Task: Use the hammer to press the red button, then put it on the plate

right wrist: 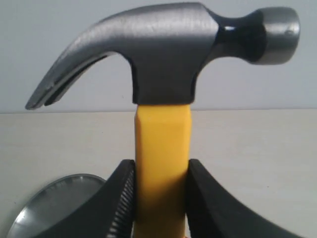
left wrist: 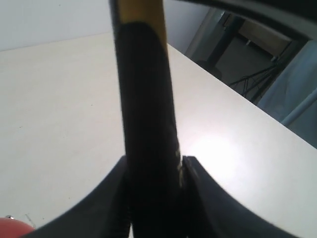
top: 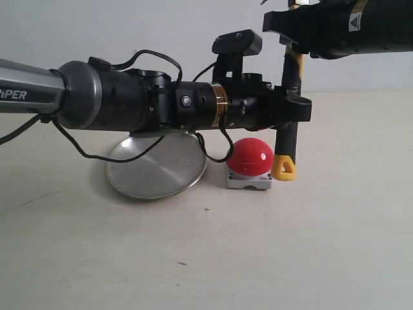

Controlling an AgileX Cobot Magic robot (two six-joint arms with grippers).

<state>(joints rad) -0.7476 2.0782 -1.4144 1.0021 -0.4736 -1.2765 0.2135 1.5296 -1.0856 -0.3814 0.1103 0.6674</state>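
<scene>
Exterior view: both arms share the hammer (top: 286, 141), its long axis upright, head high and yellow loop hanging just beside the red button (top: 251, 156) on the tabletop (top: 322, 245). The left gripper (top: 292, 108) has its jaws clamped on the black handle; the right gripper (right wrist: 161, 173) pinches the yellow neck under the head. The button sits below the lower, nearer left grip, and the plate (top: 158, 171) lies to its left.

Left arm (top: 129, 100): grey tube (top: 29, 81) lettered "iPER" in white, then rounded black housings; a brass band (top: 220, 105) rings the wrist; a silver screw (top: 186, 101) sits beside it; thin black cables (top: 158, 57) loop outside; right arm (top: 348, 29) black, with a pale triangle mark (top: 353, 21); right gripper (right wrist: 161, 168) fingers (right wrist: 118, 203) black, ribbed inside.
</scene>
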